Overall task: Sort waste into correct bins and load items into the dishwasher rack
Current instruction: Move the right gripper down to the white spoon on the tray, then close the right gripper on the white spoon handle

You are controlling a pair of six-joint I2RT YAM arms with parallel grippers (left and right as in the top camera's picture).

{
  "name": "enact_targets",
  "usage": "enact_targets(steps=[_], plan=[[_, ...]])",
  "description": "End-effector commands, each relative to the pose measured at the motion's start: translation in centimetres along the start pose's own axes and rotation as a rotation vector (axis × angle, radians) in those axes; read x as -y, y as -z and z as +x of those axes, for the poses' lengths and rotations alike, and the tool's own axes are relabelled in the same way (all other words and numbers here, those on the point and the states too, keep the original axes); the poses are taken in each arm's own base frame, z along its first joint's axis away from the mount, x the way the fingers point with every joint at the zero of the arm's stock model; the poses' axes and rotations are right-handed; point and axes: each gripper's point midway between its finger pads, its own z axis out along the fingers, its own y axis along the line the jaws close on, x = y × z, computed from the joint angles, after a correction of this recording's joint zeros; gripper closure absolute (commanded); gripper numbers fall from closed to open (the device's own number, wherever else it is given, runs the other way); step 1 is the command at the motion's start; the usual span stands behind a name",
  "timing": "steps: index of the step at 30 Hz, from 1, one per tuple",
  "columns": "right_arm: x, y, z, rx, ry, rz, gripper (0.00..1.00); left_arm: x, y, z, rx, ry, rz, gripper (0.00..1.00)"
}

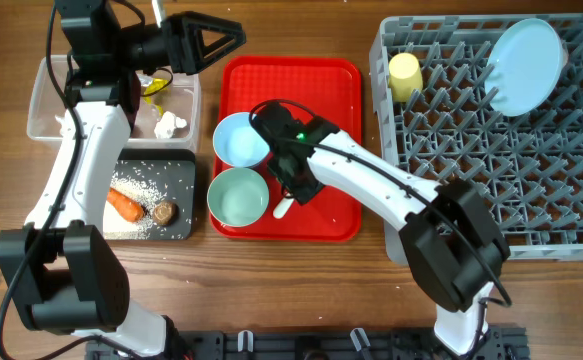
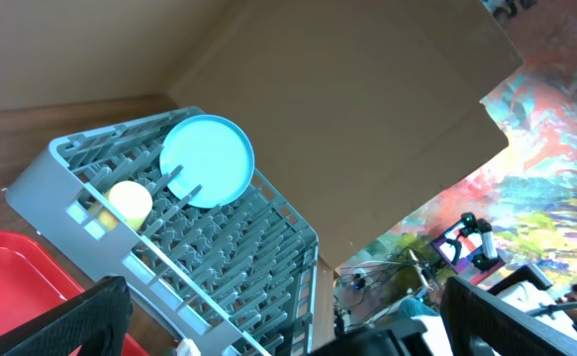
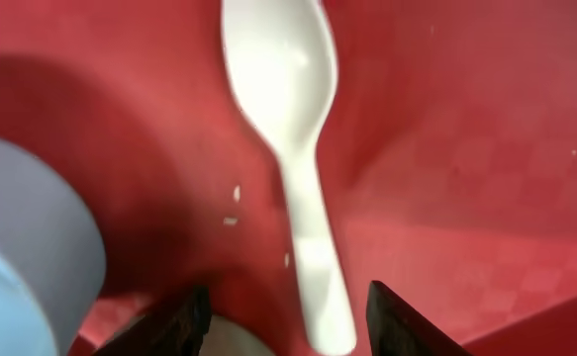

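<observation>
Well, biggest first: behind the table my left wrist camera sees a plain brown board and a many-coloured painted wall, with dark gear below it too blurred to name. The wooden table (image 1: 371, 290) carries everything. On its right side the grey dishwasher rack (image 1: 491, 200) runs off the overhead view's right edge. The light blue plate (image 1: 526, 65) leans among its pegs at the far corner, and the yellow cup (image 1: 404, 72) sits near its left wall. The red tray (image 1: 331, 100) lies in the middle, partly under my right arm. My left arm covers part of the clear tub (image 1: 46, 105), where the crumpled tissue (image 1: 171, 125) and silver-yellow wrapper (image 1: 154, 85) show. It also hides part of the black tray (image 1: 176, 190), with its carrot (image 1: 124, 204), brown lump (image 1: 164, 212) and scattered rice (image 1: 146, 180). The blue bowl (image 1: 239, 140) and mint bowl (image 1: 237, 197) stand at the red tray's left edge. The white spoon (image 3: 288, 119) lies on the red tray, its handle end between the spread fingers of my right pincer (image 3: 288, 316), which do not touch it. My left pincer (image 1: 229, 42) hangs spread wide near the tub's far end, holding nothing.
</observation>
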Motion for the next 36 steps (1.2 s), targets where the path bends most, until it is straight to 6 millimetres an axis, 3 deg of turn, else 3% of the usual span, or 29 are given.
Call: enact_targets(steps=[1, 7, 10, 11, 14, 15, 18, 28, 34, 36], plan=[[0.8, -1.9, -1.6, -0.026, -0.020, 0.045, 0.51, -0.2, 0.2, -0.1, 0.002, -0.001, -0.002, 0.00], [1.1, -2.7, -1.7, -0.046, -0.002, 0.061, 0.55, -0.2, 0.2, -0.1, 0.002, 0.000, -0.002, 0.00], [0.8, -2.7, -1.7, -0.052, 0.090, 0.047, 0.59, -0.2, 0.1, -0.1, 0.002, 0.000, -0.002, 0.00], [0.6, -2.7, -1.3, -0.075, 0.128, 0.038, 0.57, -0.2, 0.2, -0.1, 0.002, -0.001, -0.002, 0.00], [0.6, -2.7, -1.0, -0.094, 0.151, 0.034, 0.36, -0.2, 0.2, -0.1, 0.002, -0.001, -0.002, 0.00], [0.7, -2.7, -1.0, -0.094, 0.153, 0.036, 0.34, -0.2, 0.2, -0.1, 0.002, -0.001, -0.002, 0.00], [0.7, -2.7, -1.0, -0.092, 0.153, 0.040, 0.47, -0.2, 0.2, -0.1, 0.002, -0.001, -0.002, 0.00], [1.3, -3.8, -0.7, -0.087, 0.160, 0.074, 0.51, -0.2, 0.1, -0.1, 0.002, -0.001, -0.002, 0.00], [1.8, -5.1, -0.6, -0.116, 0.148, 0.103, 0.60, -0.2, 0.2, -0.1, 0.002, -0.001, -0.002, 0.00], [1.9, -5.3, -0.6, -0.126, 0.143, 0.105, 0.68, -0.2, 0.2, -0.1, 0.002, 0.000, -0.002, 0.00]])
